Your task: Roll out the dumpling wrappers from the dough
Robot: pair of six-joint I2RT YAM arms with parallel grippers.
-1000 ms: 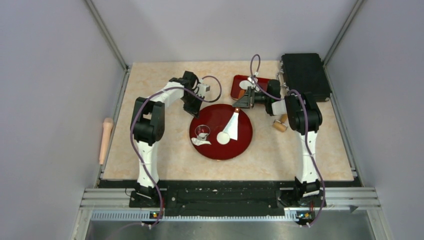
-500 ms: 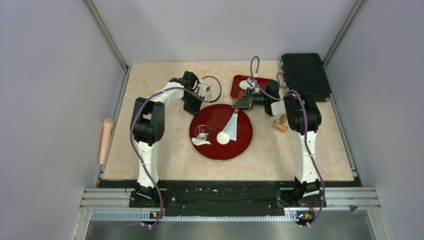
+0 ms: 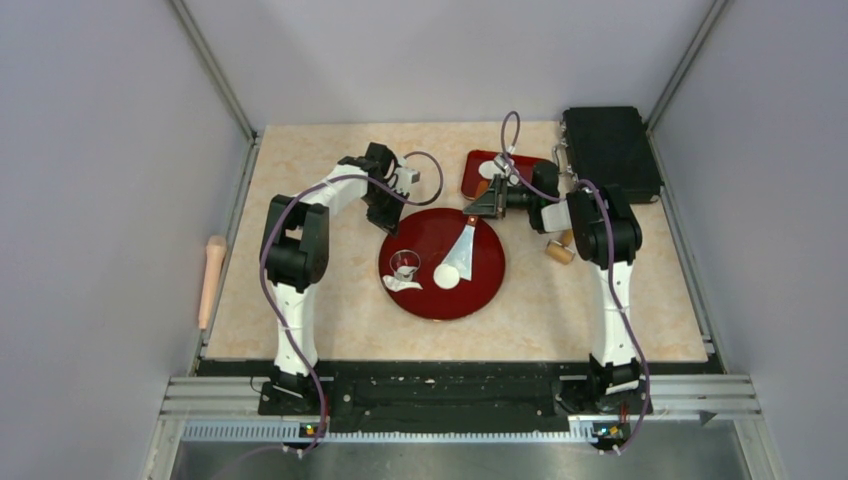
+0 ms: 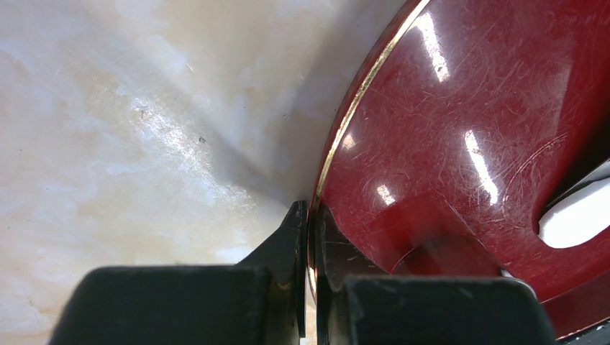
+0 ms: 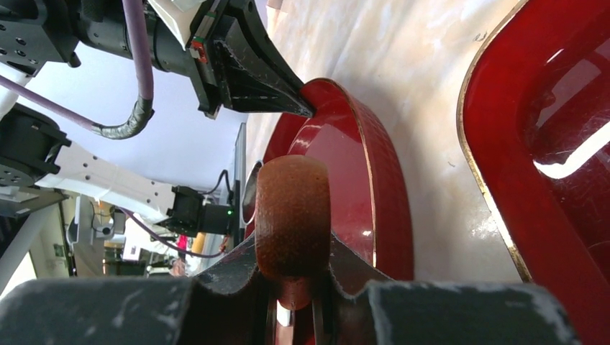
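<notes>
A round red plate [image 3: 480,290] holds a neat round white wrapper [image 3: 447,275], a small metal ring [image 3: 405,264] and a ragged white dough scrap [image 3: 403,285]. A white-bladed scraper [image 3: 462,250] lies on the plate with its blade tip by the wrapper. My right gripper [image 3: 478,210] is shut on the scraper's brown handle [image 5: 293,208] at the plate's far edge. My left gripper [image 3: 390,213] is shut on the plate's gold rim [image 4: 338,136] at its far left, which also shows in the right wrist view [image 5: 308,108]. A second wrapper [image 3: 487,170] lies in the small red tray [image 3: 470,180].
A black case [image 3: 610,150] lies at the back right. A small wooden roller [image 3: 560,248] lies right of the plate. A long wooden rolling pin [image 3: 211,278] lies off the table's left edge. The red tray's rim [image 5: 496,187] is close to the right gripper.
The right gripper has shifted slightly toward the back left with the scraper, and the blade has turned a little on the plate. The left gripper, plate, ring and dough stay put.
</notes>
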